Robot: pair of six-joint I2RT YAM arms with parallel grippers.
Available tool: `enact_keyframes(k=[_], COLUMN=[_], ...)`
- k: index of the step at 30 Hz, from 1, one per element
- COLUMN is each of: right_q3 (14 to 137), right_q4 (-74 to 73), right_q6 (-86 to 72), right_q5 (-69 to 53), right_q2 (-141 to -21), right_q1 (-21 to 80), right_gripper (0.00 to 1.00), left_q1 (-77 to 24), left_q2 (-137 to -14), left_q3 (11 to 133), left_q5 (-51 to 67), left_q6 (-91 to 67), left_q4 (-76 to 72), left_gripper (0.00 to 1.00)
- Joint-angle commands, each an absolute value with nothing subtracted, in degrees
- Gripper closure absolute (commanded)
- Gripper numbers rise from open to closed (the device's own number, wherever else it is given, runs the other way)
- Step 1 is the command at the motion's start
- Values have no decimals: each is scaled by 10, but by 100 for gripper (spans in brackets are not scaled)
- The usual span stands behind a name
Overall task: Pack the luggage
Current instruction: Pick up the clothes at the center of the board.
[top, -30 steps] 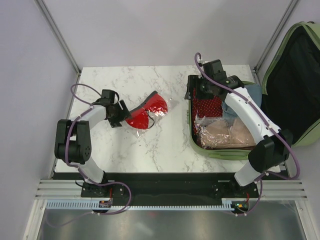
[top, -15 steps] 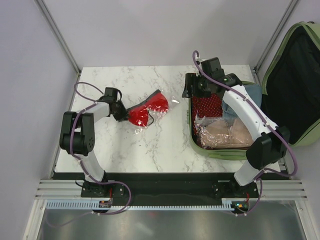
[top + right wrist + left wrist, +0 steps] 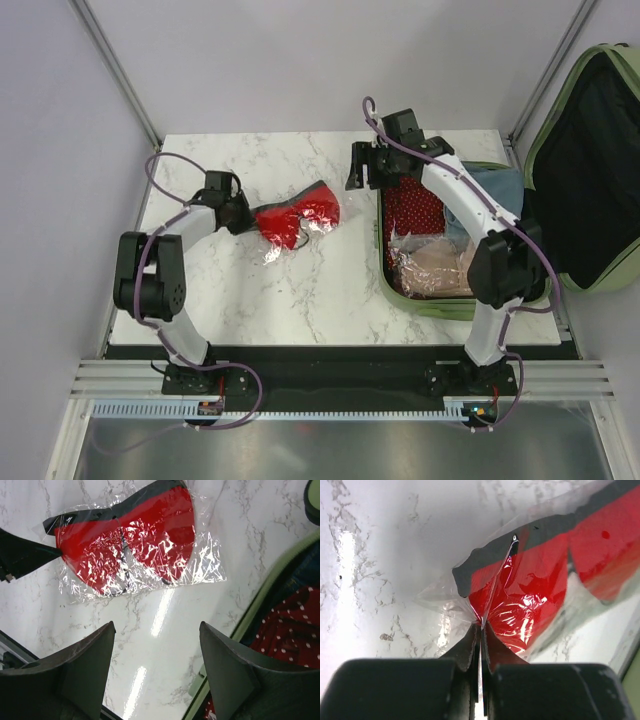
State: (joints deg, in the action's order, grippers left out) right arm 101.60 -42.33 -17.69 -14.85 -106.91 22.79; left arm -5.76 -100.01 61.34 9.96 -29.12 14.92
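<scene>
The luggage (image 3: 437, 307), a sage-green hard-shell suitcase, lies open at the table's right, its black-lined lid (image 3: 590, 150) standing up. A red and black item in a clear plastic bag (image 3: 298, 215) lies on the marble left of it. My left gripper (image 3: 243, 215) is shut on the bag's left edge; in the left wrist view the jaws (image 3: 481, 626) pinch the plastic film in front of the red item (image 3: 535, 580). My right gripper (image 3: 362, 170) hangs open just left of the luggage's far corner, above bare marble near the bag (image 3: 130, 545).
Inside the luggage lie a red polka-dot garment (image 3: 410, 210), a pink bagged garment (image 3: 440, 265) and a blue item (image 3: 490, 190). The green rim (image 3: 270, 585) runs beside my right fingers. Grey walls enclose the table's left and back.
My left gripper has closed on the bag's edge, and the bag has turned slightly. My right gripper has swung left, from over the luggage to the marble beside it.
</scene>
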Motion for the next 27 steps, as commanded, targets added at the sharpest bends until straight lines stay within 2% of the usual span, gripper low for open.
enact_keyframes(k=[1,12,16,20,27], right_q3=[1084,1130,1130,1156,1161], right_q4=[-377,-356,-328,-322,-298], right_q6=[-169,-149,-162,-153,-136], right_q5=[-199,-214,-235,-197,-123], right_q2=[-1127,-1250,-1282,-1317,-1345], right_q1=[232,283,288,301,313], right_gripper=[24,24,23,18,16], left_q1=[-57,-21,-7,-2,18], left_q2=[-926,-806,-795,-792,-810], left_q3=[581,497,492,497,512], left_q5=[137,254,251,255,269], left_q6=[-225,-164,-154,-136,-114], left_q4=[100,83,111,134,154], left_gripper=[98,98,98,98,98])
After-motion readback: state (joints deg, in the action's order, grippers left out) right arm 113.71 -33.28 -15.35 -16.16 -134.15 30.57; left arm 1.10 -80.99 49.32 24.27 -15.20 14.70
